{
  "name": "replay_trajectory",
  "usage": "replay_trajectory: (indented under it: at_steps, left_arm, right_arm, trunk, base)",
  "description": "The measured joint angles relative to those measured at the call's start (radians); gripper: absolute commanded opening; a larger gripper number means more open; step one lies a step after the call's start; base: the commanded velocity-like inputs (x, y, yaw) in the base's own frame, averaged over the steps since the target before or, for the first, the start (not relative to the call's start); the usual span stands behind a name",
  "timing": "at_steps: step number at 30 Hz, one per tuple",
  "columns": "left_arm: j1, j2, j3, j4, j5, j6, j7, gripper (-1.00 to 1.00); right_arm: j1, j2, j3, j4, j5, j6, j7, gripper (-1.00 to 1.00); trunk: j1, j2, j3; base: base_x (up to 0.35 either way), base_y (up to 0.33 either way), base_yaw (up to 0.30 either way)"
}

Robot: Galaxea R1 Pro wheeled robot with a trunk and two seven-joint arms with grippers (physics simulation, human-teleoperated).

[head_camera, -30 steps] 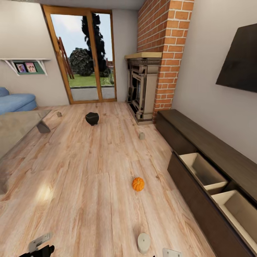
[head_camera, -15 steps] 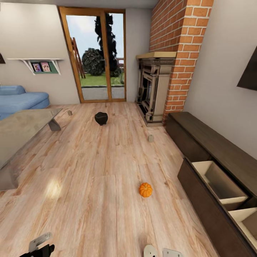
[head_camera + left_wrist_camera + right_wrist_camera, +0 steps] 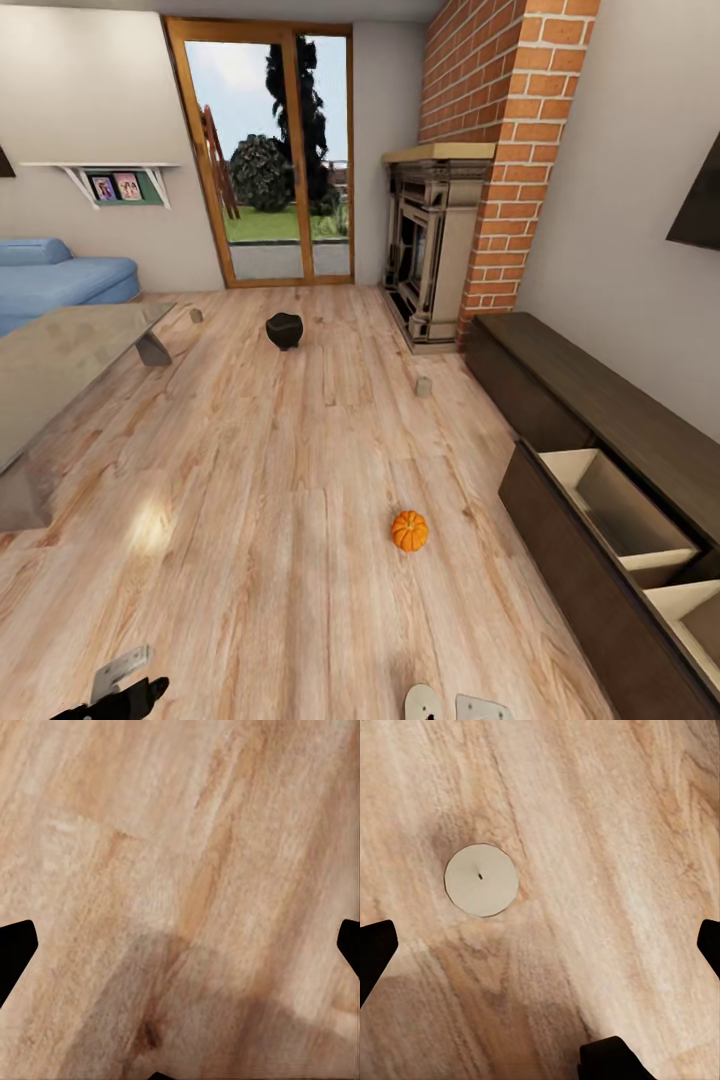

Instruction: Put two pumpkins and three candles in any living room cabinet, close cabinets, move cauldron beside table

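Jaws spread both arms; view, pumpkin (image 3: pixel 409 531), candle (image 3: pixel 481 880) unchanged vs 0.5s ago.

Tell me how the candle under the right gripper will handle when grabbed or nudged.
The candle is a short, stout cylinder standing on its flat end on the floor, so a nudge would probably slide it, not tip it. Knocked onto its side, it could roll. Its smooth round wall may slip unless the fingers close squarely across it.

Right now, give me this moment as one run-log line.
right hand: open, empty, above candle on floor | left hand: open, empty | pumpkin: on floor | cabinet: drawers open | cauldron: on floor, apart from table
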Motion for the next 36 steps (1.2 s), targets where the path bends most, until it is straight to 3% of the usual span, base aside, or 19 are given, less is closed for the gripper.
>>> replay_trajectory:
  at_steps: [4, 7, 11, 14, 21, 27, 31, 36]
  left_arm:
    - [0.0, 0.006, 0.009, -0.031, 0.004, 0.087, -0.009, 1.0]
    - [-0.001, 0.006, 0.012, -0.167, 0.007, 0.221, -0.011, 1.0]
    - [-0.001, 0.007, 0.017, -0.284, 0.007, 0.313, -0.011, 1.0]
    - [-0.002, 0.009, 0.044, -0.387, 0.006, 0.4, -0.009, 1.0]
    - [-0.002, 0.01, 0.097, -0.587, 0.003, 0.579, -0.007, 1.0]
    - [-0.002, 0.014, 0.136, -0.631, -0.006, 0.627, -0.006, 1.0]
    - [-0.002, 0.053, 0.142, -0.64, -0.005, 0.655, -0.007, 1.0]
    - [-0.002, 0.079, 0.144, -0.646, -0.005, 0.702, -0.008, 1.0]
  right_arm:
    - [0.0, 0.0, -0.001, -0.006, 0.0, 0.0, 0.003, 1.0]
    - [-0.009, 0.0, -0.003, -0.009, 0.0, 0.002, 0.004, 1.0]
    - [-0.048, 0.001, -0.003, -0.009, -0.004, 0.008, 0.004, 1.0]
    - [-0.095, 0.001, -0.003, -0.009, -0.01, 0.012, 0.004, 1.0]
    - [-0.126, 0.002, -0.003, -0.009, -0.015, 0.057, 0.004, 1.0]
    - [-0.128, 0.0, -0.007, -0.009, -0.015, 0.091, 0.003, 1.0]
    - [-0.128, 0.002, -0.004, -0.01, -0.015, 0.093, 0.001, 1.0]
    - [-0.127, 0.008, -0.003, -0.01, -0.016, 0.091, 0.001, 1.0]
  trunk:
    - [0.0, 0.0, 0.0]
    - [0.004, -0.007, -0.003]
    - [0.019, -0.035, -0.016]
    - [0.031, -0.056, -0.025]
    - [0.057, -0.105, -0.047]
    - [0.081, -0.147, -0.066]
    - [0.096, -0.175, -0.078]
    - [0.115, -0.21, -0.094]
  base:
    - [0.0, 0.0, 0.0]
    - [0.0, 0.0, 0.0]
    - [0.0, 0.0, 0.0]
    - [0.0, 0.0, 0.0]
    - [0.0, 0.0, 0.0]
    - [0.0, 0.0, 0.0]
    - [0.0, 0.0, 0.0]
    - [0.0, 0.0, 0.0]
